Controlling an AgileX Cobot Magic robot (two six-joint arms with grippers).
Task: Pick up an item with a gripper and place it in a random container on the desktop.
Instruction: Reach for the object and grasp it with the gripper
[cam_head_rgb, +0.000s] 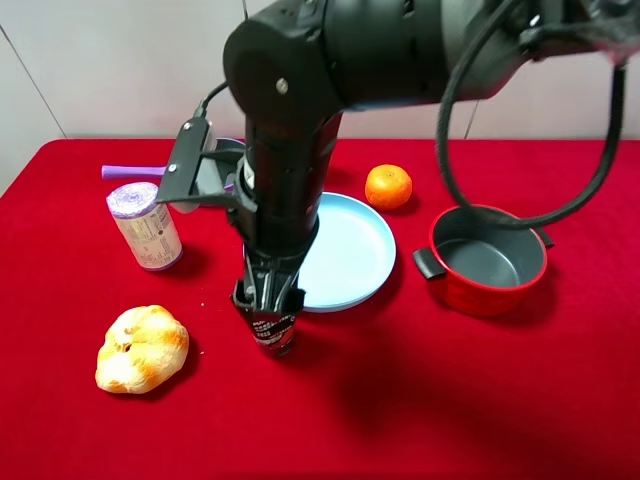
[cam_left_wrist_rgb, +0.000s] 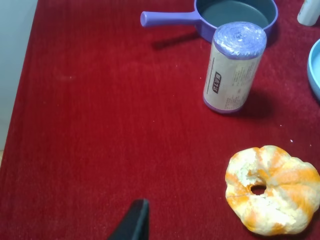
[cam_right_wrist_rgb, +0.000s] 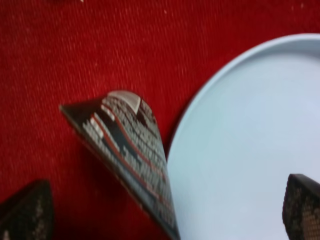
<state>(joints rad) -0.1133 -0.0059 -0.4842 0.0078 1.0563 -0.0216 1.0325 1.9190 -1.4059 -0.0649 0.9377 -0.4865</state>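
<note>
Exterior high view: the right gripper (cam_head_rgb: 268, 297) reaches across to centre-left and points straight down over the black tube (cam_head_rgb: 273, 333). The tube stands on end on the red cloth (cam_head_rgb: 400, 420), just beside the lower-left rim of the blue plate (cam_head_rgb: 350, 250). The red pot (cam_head_rgb: 487, 260) sits well apart at right.

Left wrist view: the left gripper (cam_left_wrist_rgb: 135, 222) shows one dark tip at the bottom edge, so I cannot tell its spread.

Right wrist view: the fingers (cam_right_wrist_rgb: 27, 210) stand wide apart, with the tube's flat end between them, untouched.

To grasp well, I judge it should centre the tube, close on its flat faces, and stay clear of the plate's rim.
</note>
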